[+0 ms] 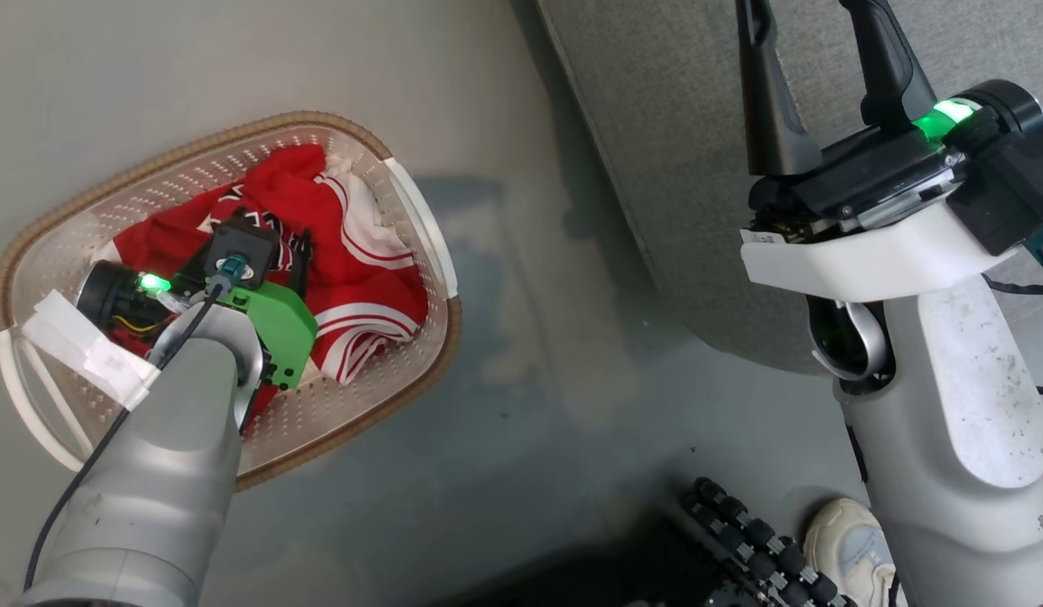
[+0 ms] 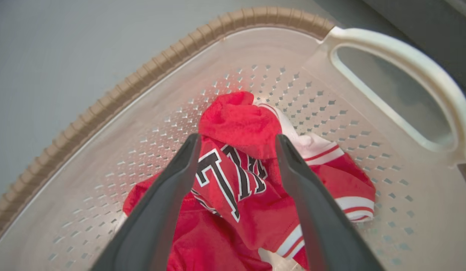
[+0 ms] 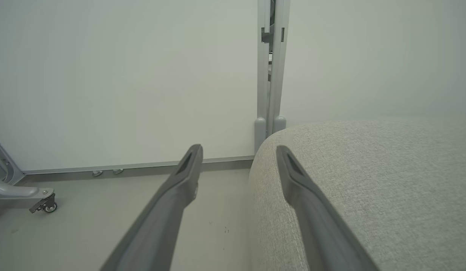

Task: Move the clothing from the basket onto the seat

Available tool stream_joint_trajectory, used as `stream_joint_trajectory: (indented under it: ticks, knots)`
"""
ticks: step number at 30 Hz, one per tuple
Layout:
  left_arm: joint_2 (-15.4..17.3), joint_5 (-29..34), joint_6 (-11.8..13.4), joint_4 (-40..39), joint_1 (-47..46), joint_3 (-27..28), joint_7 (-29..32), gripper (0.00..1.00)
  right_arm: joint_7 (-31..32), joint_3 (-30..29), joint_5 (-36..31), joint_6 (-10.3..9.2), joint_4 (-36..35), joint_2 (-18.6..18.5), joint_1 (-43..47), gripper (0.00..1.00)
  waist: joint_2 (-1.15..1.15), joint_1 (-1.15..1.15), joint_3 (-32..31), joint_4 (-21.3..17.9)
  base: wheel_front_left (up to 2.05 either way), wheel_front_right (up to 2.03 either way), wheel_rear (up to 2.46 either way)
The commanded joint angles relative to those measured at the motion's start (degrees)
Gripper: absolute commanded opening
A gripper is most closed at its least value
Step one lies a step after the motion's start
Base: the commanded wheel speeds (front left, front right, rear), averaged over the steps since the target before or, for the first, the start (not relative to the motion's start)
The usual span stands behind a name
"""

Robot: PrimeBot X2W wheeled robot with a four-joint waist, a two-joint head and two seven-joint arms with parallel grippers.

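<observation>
clothing: red and crumpled, lying in the basket. The jersey's dark, white-edged lettering sits between the two left fingers, a bunched red fold lies just past their tips, and white-striped edges spill to the outside of one finger.
basket: cream and perforated. Its brown woven-look rim curves beyond the left fingertips, with a white handle off to one side. It stands on the floor, apart from the seat.
left gripper: points down into the basket, fingers spread wide with nothing pinched. Whether the tips touch the cloth I cannot tell.
seat: grey woven cushion, its rounded edge running under and beyond one right finger.
right gripper: held at the seat's edge, well apart from the basket. Its fingers are wide apart and empty, one over the cushion and the other over bare floor.
floor: smooth and grey. A pale shoe rests well behind the right fingers.
wall: plain and pale, ahead of the right fingertips.
</observation>
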Motion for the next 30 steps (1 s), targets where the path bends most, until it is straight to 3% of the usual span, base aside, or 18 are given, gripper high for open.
stream_joint_trajectory:
  ticks: [1,10,26,29,30]
  knots:
    - [0.9,-0.1,0.4,0.9,-2.0,0.0,-0.1,1.0,-0.1,0.1,0.4,-0.02,-0.5,-0.1,-0.8,1.0,0.0,-0.01,3.0,-1.3,0.0,0.0,0.0]
    - [2.1,-0.1,3.4,6.1,-7.1,-0.4,2.7,1.0,-0.1,0.0,0.1,-0.02,-3.4,-0.1,-1.3,1.0,0.0,-0.01,7.3,-1.5,0.0,0.0,0.0]
    - [1.6,0.3,2.2,7.9,-10.7,-3.3,8.9,1.0,-0.1,0.6,-1.7,-0.02,-6.1,-0.1,-0.8,1.0,0.0,-0.01,11.2,-0.2,0.04,0.04,0.04]
    - [1.2,0.2,1.9,7.9,-10.9,-3.9,10.1,0.0,-0.1,0.6,-2.2,-0.02,-6.3,-0.1,-0.6,1.0,0.0,-0.01,11.3,0.3,0.0,0.0,0.0]
    - [1.0,0.2,1.7,7.9,-11.0,-4.1,10.0,0.0,-0.1,0.7,-2.4,-0.02,-6.2,-0.1,-0.6,1.0,0.0,-0.01,11.3,0.3,0.0,0.0,0.0]
